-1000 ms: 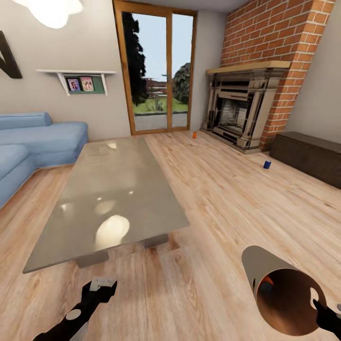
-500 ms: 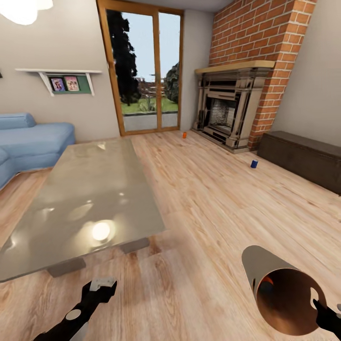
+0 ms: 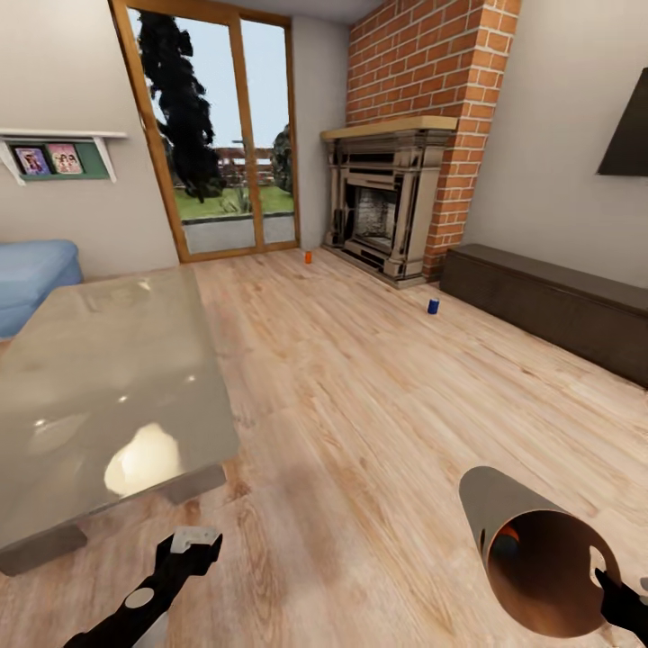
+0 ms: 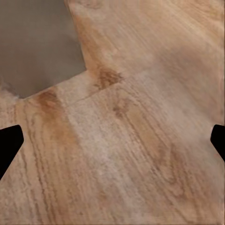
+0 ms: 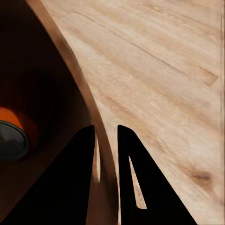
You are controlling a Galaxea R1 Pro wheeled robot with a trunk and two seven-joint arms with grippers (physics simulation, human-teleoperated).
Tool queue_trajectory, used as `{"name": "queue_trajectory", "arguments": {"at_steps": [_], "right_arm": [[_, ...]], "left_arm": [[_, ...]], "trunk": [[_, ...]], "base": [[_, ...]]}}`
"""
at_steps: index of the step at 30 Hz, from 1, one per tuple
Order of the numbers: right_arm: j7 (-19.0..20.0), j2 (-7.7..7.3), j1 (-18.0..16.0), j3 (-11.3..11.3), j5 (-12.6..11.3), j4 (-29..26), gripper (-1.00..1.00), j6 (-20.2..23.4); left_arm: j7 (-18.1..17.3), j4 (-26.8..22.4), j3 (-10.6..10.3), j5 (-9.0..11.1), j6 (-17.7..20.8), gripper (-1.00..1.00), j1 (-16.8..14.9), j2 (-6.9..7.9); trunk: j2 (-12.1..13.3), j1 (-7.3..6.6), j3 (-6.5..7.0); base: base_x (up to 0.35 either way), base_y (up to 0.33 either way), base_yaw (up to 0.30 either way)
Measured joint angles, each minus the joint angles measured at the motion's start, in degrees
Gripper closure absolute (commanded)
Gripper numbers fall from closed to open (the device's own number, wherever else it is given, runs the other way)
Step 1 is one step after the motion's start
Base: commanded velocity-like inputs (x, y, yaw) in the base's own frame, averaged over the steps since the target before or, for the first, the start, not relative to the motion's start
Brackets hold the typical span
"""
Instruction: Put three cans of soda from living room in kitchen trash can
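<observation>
right now the right claw (image 5: pixel 107 157) is clamped on the rim of the tash can (image 3: pixel 540 562), one finger inside the wall and one outside, as the right wrist view shows. the bin hangs tilted, its brown mouth turned toward the camera. deep inside it, past the claw, lies one orange can of soda (image 5: pixel 11 133) with a grey end. the left claw (image 3: pixel 186 551) hangs over the bare wood floor (image 3: pixel 378 396), its fingers wide apart and holding nothing, with the corner of the grey desk (image 3: pixel 99 387) a little ahead of it.

the other two cans stand upright on the floor, far ahead of both claws: an orange one (image 3: pixel 308 257) near the glass door (image 3: pixel 211 135), and a dark blue one (image 3: pixel 433 306) in front of the fireplace (image 3: pixel 382 202), near the low dark bench (image 3: pixel 549 301).

i judge that the cans are light, stiff and smooth, so they can slip or tip; a grip across the middle of the side seems best. the bin looks rigid and thin-walled, and its rim is a good place to hold it.

no brand, label or readable writing appears on the cans or the bin.
</observation>
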Motion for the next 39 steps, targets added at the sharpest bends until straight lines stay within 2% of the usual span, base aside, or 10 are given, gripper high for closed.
{"name": "queue_trajectory", "arguments": {"at_steps": [12,20,29,39], "right_arm": [[0.0,0.05,0.0,0.1,0.0,0.0,1.00,0.0],[0.0,-0.01,0.0,0.0,0.0,0.0,1.00,0.0],[0.0,0.00,0.0,0.1,0.0,0.0,1.00,0.0],[0.0,0.07,0.0,0.1,0.0,0.0,1.00,-0.1]], "left_arm": [[0.0,0.8,0.0,0.0,0.0,-1.00,0.0,-0.33],[0.0,1.3,-0.1,0.0,-0.1,-1.00,0.0,-0.75],[0.0,1.4,-0.1,0.0,-0.1,-1.00,0.0,-0.77],[0.0,1.4,-0.1,-0.1,-0.1,-1.00,0.0,-0.78]], "trunk": [[0.0,0.00,-0.03],[0.0,0.00,-0.61],[0.0,0.00,-1.29],[0.0,0.00,-1.46]], "base": [[0.118,-0.308,-0.025],[0.122,-0.308,-0.008],[0.122,-0.308,-0.120],[0.156,-0.299,-0.025]]}}
